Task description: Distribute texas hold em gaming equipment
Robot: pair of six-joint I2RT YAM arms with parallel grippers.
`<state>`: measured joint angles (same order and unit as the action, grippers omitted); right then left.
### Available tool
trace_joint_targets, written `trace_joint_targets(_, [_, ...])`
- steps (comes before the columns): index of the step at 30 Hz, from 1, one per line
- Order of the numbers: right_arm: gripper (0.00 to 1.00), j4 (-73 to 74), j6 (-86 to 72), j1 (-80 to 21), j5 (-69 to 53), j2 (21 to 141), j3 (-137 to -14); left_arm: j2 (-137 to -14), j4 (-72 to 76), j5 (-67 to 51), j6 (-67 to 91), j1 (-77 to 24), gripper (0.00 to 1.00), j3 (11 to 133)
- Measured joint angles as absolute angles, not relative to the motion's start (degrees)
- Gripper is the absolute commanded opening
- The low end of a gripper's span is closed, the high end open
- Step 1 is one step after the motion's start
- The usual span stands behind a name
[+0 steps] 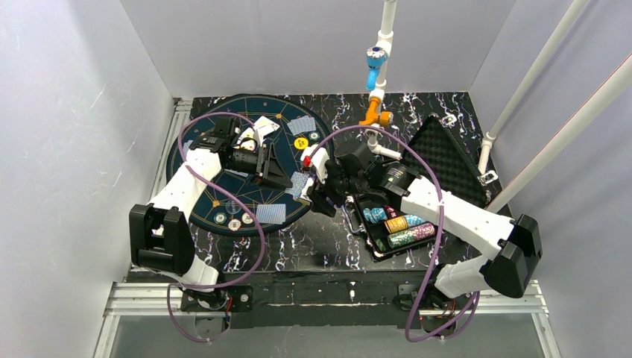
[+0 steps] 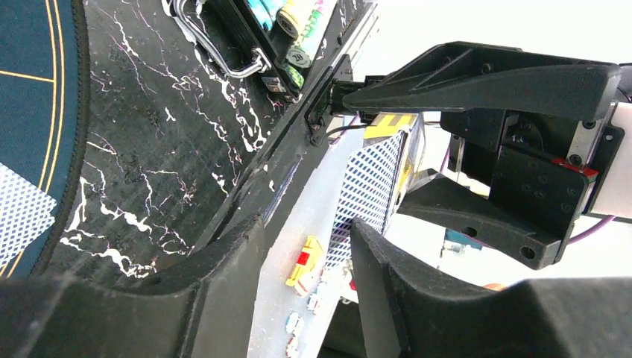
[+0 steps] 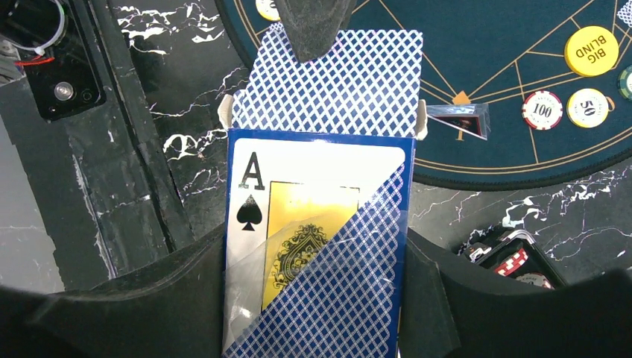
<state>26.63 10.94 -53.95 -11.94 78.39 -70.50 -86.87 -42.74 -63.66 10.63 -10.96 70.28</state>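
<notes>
My right gripper (image 1: 317, 190) (image 3: 314, 253) is shut on a blue-patterned card box (image 3: 328, 298) with an ace of spades on its face, held above the table beside the dark blue round mat (image 1: 223, 186). The box's top stands open. My left gripper (image 1: 287, 177) (image 2: 305, 231) is open at that open end; one of its fingertips (image 3: 309, 22) lies over the blue-backed cards sticking out of the box. The box shows edge-on in the left wrist view (image 2: 369, 194). Cards (image 1: 302, 125) (image 1: 270, 214) and chips (image 3: 591, 51) (image 3: 542, 110) (image 3: 587, 107) lie on the mat.
The black case (image 1: 376, 250) stands open right of the grippers, with chip stacks (image 1: 406, 227) in it and its foam lid (image 1: 447, 160) tilted back. A white pipe with a blue and an orange fitting (image 1: 376, 74) hangs at the back. Grey walls close in the sides.
</notes>
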Motion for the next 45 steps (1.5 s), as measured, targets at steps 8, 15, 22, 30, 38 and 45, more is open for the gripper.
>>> trace_joint_targets(8, [0.01, 26.6, 11.1, -54.0, -11.7, 78.4, -70.5, -85.1, -40.6, -64.7, 11.9, -10.2, 0.64, 70.1])
trace_joint_targets(15, [0.01, 26.5, 11.4, -54.0, -11.7, 78.4, -70.5, -80.2, -30.9, -67.2, 20.4, -10.4, 0.61, 65.0])
trace_joint_targets(22, [0.01, 26.4, 11.4, -54.0, -11.7, 78.4, -70.5, -80.3, -28.4, -64.9, 23.3, -12.8, 0.33, 61.7])
trace_joint_targets(30, [0.01, 27.7, 11.4, -54.0, -10.5, 78.5, -70.5, -79.9, -30.3, -65.2, 22.6, -10.3, 0.0, 61.6])
trace_joint_targets(38, [0.01, 26.9, 11.4, -53.9, -9.8, 78.5, -70.4, -81.9, -39.7, -62.9, 14.6, -1.0, 0.0, 67.2])
trace_joint_targets(45, [0.01, 26.4, 12.0, -53.9, -9.3, 78.0, -70.3, -92.8, -56.9, -55.4, -7.3, 7.7, 0.0, 80.7])
